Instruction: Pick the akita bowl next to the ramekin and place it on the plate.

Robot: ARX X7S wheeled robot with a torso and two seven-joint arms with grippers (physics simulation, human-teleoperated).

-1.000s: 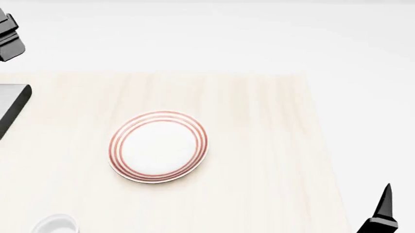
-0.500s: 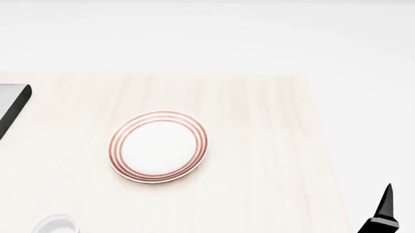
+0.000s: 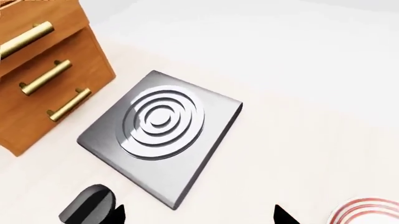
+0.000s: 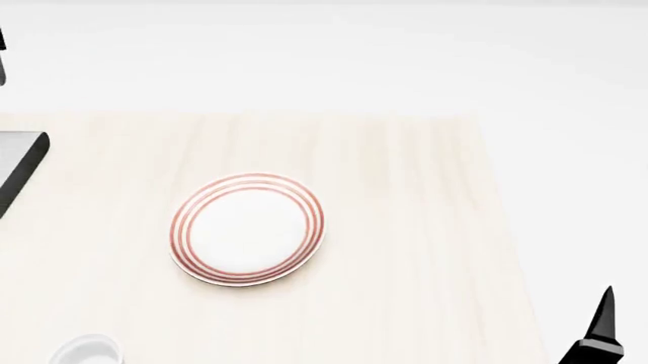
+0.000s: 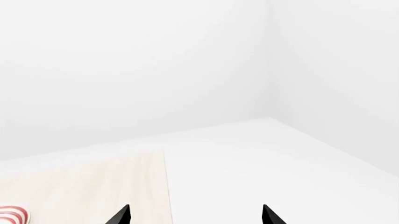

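A pale wooden table (image 4: 405, 189) fills the head view. At its 9 o'clock edge sits the corner of a grey slab (image 4: 18, 163); the left wrist view shows this as a square grey hob (image 3: 162, 135) with raised concentric rings, lying flat beside a wooden drawer unit (image 3: 44, 70) with brass handles. A black knob (image 3: 90, 205) lies just beside the hob.

The plate (image 4: 248, 229) rests flat near the table's middle, nothing on it, with bare wood all around. The ramekin (image 4: 86, 352) shows partly at 7 o'clock, cut by the frame edge. No bowl appears in any view.

The left gripper (image 3: 198, 215) hangs above the table near the hob, its two dark fingertips spread wide apart and holding nothing; the plate's red rim lies just off one fingertip.

The right gripper (image 5: 195, 215) hangs past the table's 5 o'clock edge, fingertips likewise wide apart and empty, well apart from the plate.
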